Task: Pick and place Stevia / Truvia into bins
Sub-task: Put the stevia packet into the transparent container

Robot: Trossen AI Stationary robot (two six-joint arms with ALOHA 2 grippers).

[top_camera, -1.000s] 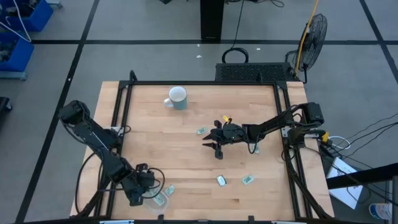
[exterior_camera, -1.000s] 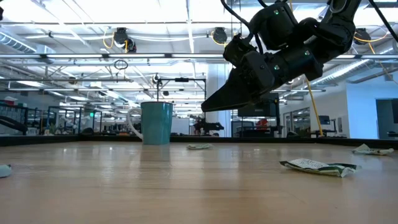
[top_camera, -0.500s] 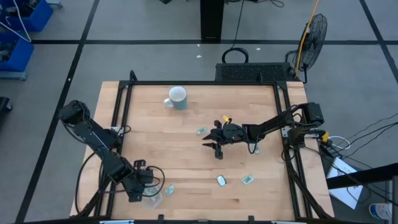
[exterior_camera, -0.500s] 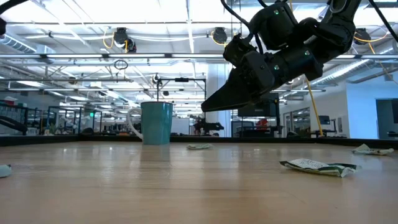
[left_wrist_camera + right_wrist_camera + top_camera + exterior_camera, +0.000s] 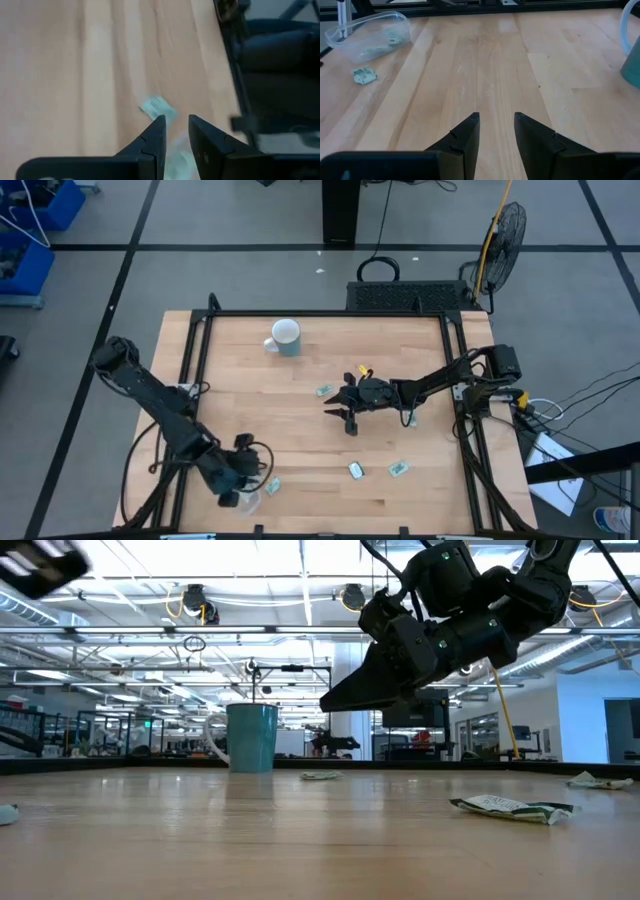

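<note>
Left end effector (image 5: 243,472): positioned over the near left part of the bench (image 5: 320,360), just above the bin (image 5: 370,35). Its fingers (image 5: 152,145) are parted by a narrow gap and grasp nothing. In the left wrist view one packet (image 5: 157,107) lies on the wood just beyond the fingertips.

Right end effector (image 5: 345,412): raised above the bench centre, released, fingers (image 5: 465,137) apart with bare wood between them.

Bin: clear, holds several packets, stands at the near left corner. One packet (image 5: 272,485) lies just beside it.

Loose packets: one (image 5: 326,391) near the right end effector, two (image 5: 355,470) (image 5: 397,469) near the front edge on the right side.

Mug (image 5: 284,337): upright at the far side.
</note>
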